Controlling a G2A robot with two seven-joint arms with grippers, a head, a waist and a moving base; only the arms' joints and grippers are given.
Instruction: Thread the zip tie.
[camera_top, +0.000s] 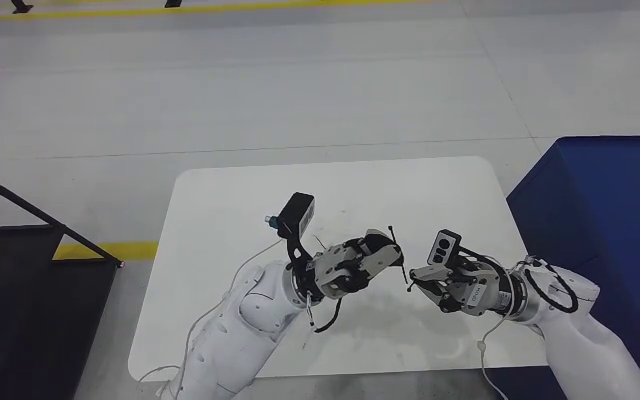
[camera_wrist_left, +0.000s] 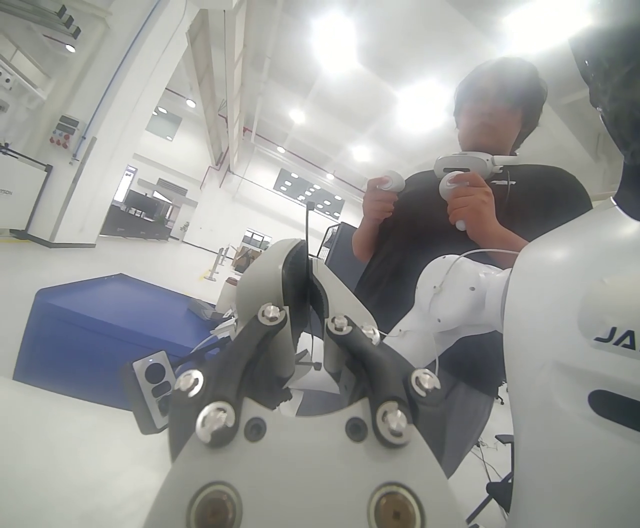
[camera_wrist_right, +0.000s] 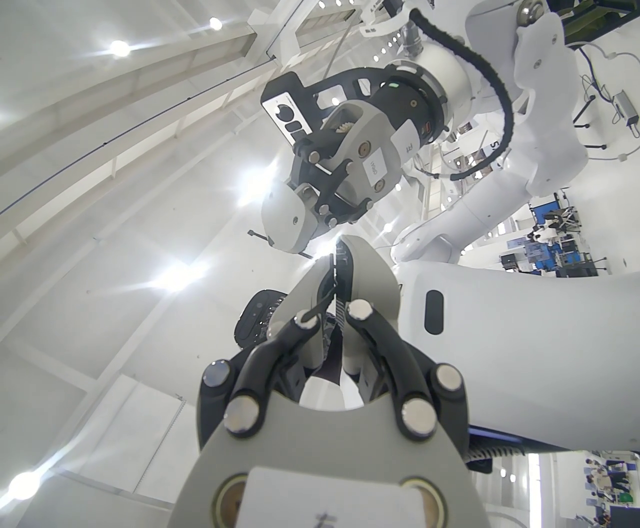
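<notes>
The left claw and the right claw hang tip to tip, very near each other, above the near part of the white table. The left claw is clamped shut on the black zip tie, and a thin end pokes out beyond its tip. The right claw is pinched shut on a second, separate tie. The ties are held up off the table between the two.

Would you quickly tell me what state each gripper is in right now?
Left gripper: closed on the zip tie.
Right gripper: closed on a second zip tie.
</notes>
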